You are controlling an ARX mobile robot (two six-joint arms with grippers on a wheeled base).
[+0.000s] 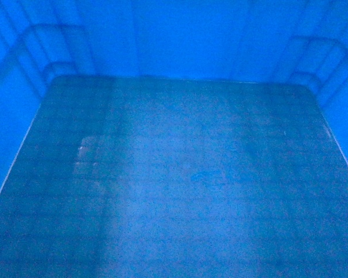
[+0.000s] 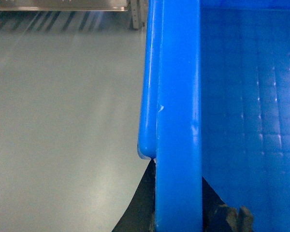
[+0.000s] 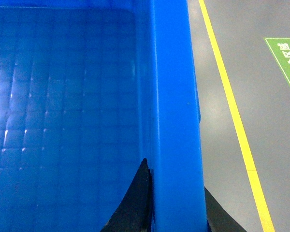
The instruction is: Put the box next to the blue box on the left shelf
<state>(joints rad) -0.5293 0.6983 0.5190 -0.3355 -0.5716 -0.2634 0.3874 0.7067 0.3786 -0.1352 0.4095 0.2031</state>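
Observation:
The box (image 1: 174,191), a deep bright-blue crate, fills the head view: I see its grid-embossed floor, inner walls and stepped corners, and nothing lies in it. Neither gripper shows there. In the left wrist view my left gripper (image 2: 178,175) is shut on the box's thick left rim (image 2: 179,106), one dark finger (image 2: 139,212) outside and one inside. In the right wrist view my right gripper (image 3: 175,176) is shut on the right rim (image 3: 176,96), with a finger (image 3: 130,208) inside the wall. The other blue box is out of view.
Grey floor (image 2: 63,125) lies below the box on the left, with a metal frame (image 2: 87,5) at its far edge; I cannot tell if that is the left shelf. On the right, a yellow line (image 3: 232,111) and a green floor sign (image 3: 286,58) mark the floor.

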